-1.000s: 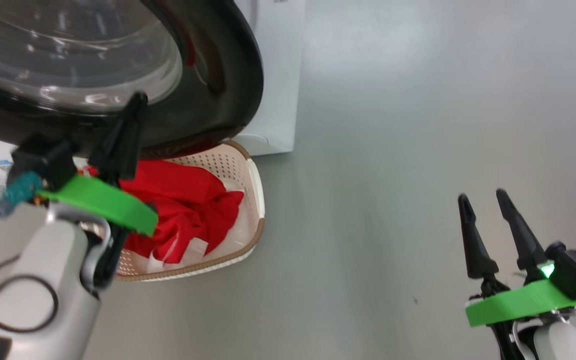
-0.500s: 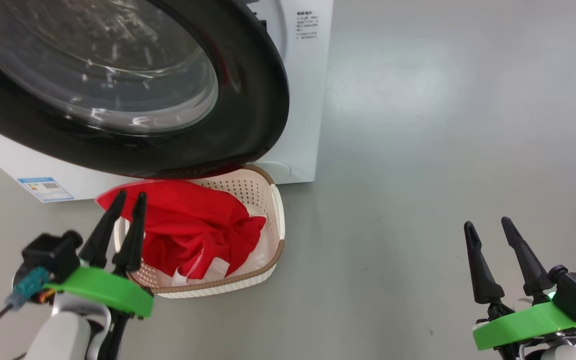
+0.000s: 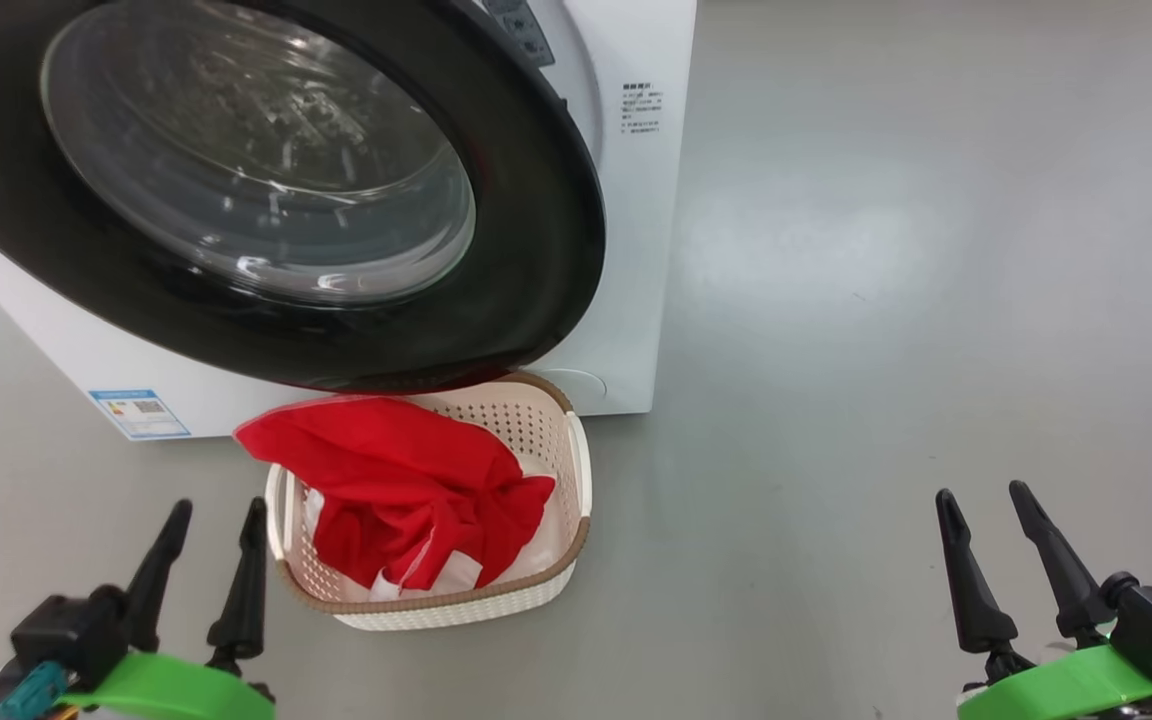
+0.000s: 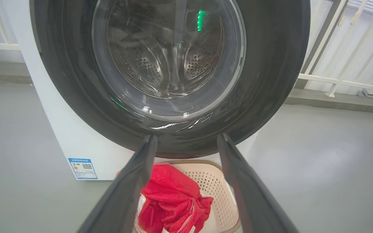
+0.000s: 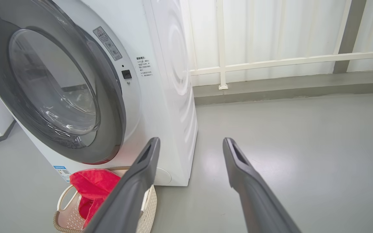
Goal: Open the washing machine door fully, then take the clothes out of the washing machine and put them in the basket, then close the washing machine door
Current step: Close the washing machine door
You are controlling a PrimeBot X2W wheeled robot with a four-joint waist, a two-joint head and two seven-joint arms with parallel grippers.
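On the grey floor before the washing machine (image 3: pixel 636 250), the clothes (image 3: pixel 406 490) lie in the basket (image 3: pixel 466 610) and both grippers stand wide open, holding nothing.

The left gripper (image 3: pixel 218 508) is just beside the basket and the right gripper (image 3: pixel 981 492) is well apart from it. The red garment looks light, limp and easy to snag, and one corner is draped over the rim. If it needs tucking in, a bunched fold is the place to pinch. The washing machine door (image 3: pixel 256 190) is stiff and heavy-looking with a glossy, probably slippery rim, so I'd push flat on the black ring, not the glass. The left wrist view looks through the glass to the drum (image 4: pixel 170 61), where I see nothing red. The right wrist view shows the door side-on, standing ajar from the front, so it is not latched.
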